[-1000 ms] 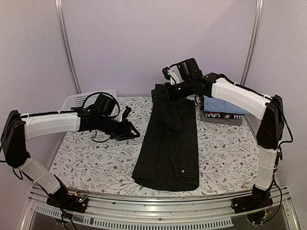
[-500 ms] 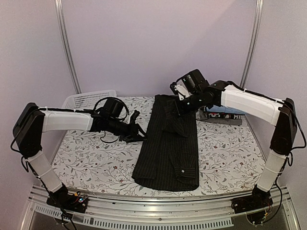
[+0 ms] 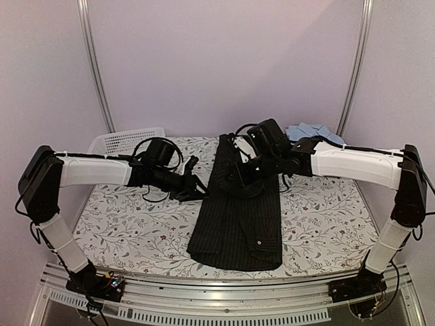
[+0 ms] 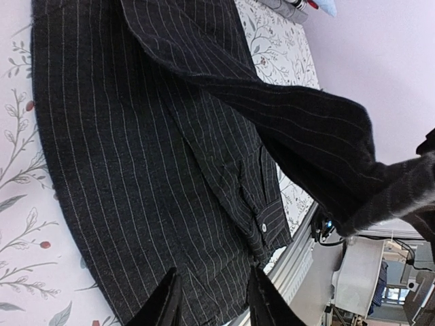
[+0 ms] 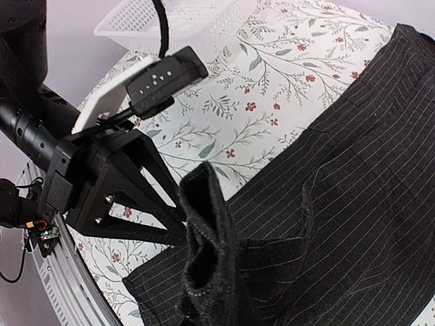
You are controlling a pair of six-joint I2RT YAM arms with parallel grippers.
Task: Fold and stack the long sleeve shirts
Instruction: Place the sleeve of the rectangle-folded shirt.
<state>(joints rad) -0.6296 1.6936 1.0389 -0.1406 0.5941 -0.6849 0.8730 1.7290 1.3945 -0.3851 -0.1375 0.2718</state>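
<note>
The black pinstriped shirt (image 3: pixel 238 231) lies as a long strip down the middle of the floral table. A sleeve is lifted and bunched in my right gripper (image 3: pixel 232 182), which is shut on it above the shirt's middle. In the right wrist view the bunched cloth (image 5: pixel 207 258) hides the fingers. My left gripper (image 3: pixel 196 187) is open and empty, low at the shirt's left edge. In the left wrist view the left gripper (image 4: pixel 212 302) hovers over the striped cloth (image 4: pixel 136 170). The light blue shirt (image 3: pixel 309 130) lies at the back right.
A white mesh basket (image 3: pixel 126 140) stands at the back left and also shows in the right wrist view (image 5: pixel 177 20). The table's front edge and metal rail (image 3: pixel 224 299) lie just beyond the shirt's near hem. Floral tablecloth (image 3: pixel 319 217) shows on both sides of the shirt.
My right gripper has carried the shirt's sleeve forward and down over the shirt's middle, uncovering the light blue shirt. My left gripper reached right to the shirt's edge, then held still.
</note>
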